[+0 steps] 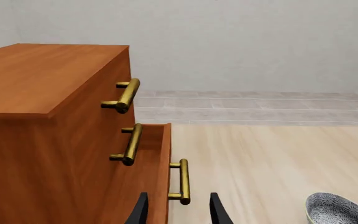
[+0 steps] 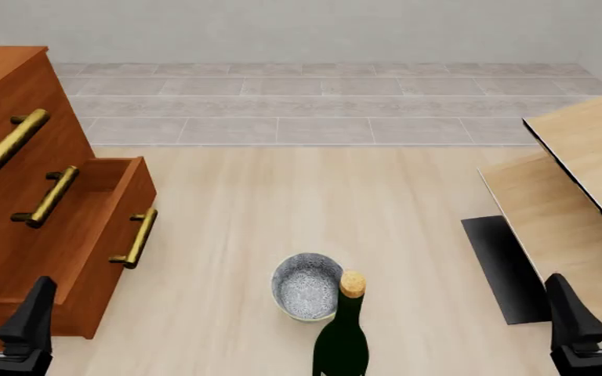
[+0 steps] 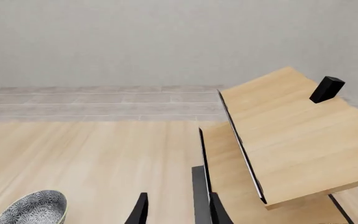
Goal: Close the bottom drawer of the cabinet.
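Observation:
The cabinet (image 2: 9,86) stands at the left, reddish-brown with three brass-handled drawers. Its bottom drawer (image 2: 107,235) is pulled out, its brass bar handle (image 2: 135,237) facing the room. In the left wrist view the bottom drawer (image 1: 149,172) juts from the cabinet (image 1: 36,79), and its handle (image 1: 182,182) lies just beyond my open left gripper (image 1: 179,215). In the front view the left gripper (image 2: 3,309) hovers low beside the drawer's near corner, not touching it. My right gripper (image 2: 599,309) is open at the far right, holding nothing, also seen as the right gripper (image 3: 177,213).
A patterned grey bowl (image 2: 306,284) and a dark green corked bottle (image 2: 343,333) stand near the middle front. A pale wood box-like piece with a slanting panel stands at the right, with a black slab (image 2: 505,266) under it. A small black block (image 3: 326,88) rests on the slanting panel.

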Robot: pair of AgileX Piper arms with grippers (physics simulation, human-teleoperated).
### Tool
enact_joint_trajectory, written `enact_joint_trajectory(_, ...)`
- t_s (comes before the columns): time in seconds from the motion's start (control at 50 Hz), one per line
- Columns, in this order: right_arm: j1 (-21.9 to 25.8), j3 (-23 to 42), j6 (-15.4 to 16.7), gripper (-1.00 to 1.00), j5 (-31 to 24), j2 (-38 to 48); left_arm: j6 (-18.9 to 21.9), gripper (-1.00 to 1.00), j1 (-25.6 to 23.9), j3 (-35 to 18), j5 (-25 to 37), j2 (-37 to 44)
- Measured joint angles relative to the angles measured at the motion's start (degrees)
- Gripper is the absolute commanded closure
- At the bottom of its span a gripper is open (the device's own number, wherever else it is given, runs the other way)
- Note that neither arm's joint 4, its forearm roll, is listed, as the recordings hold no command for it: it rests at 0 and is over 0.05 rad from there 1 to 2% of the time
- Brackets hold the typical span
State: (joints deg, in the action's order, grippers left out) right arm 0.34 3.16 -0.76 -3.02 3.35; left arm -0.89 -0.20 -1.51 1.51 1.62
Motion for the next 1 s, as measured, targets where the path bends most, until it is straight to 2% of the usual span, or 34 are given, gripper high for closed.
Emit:
enact_joint_trajectory(0.58,-0.6,-2.8,0.4,-1.0,2.9,-3.0,1.3,-1.0,-1.6,1.4,-1.3,-0.6)
enact_joint_trajectory(0.72,-0.6,-2.8,0.3,-1.0,3.1,-3.1,1.5,-1.0,-2.7,1.4,-4.5,2.7)
enact_joint_trajectory(1.0,-0.7,-2.9,0.3,-1.0,3.3,-3.2,2.4,-1.0,-7.0,1.5,-15.6,14.0)
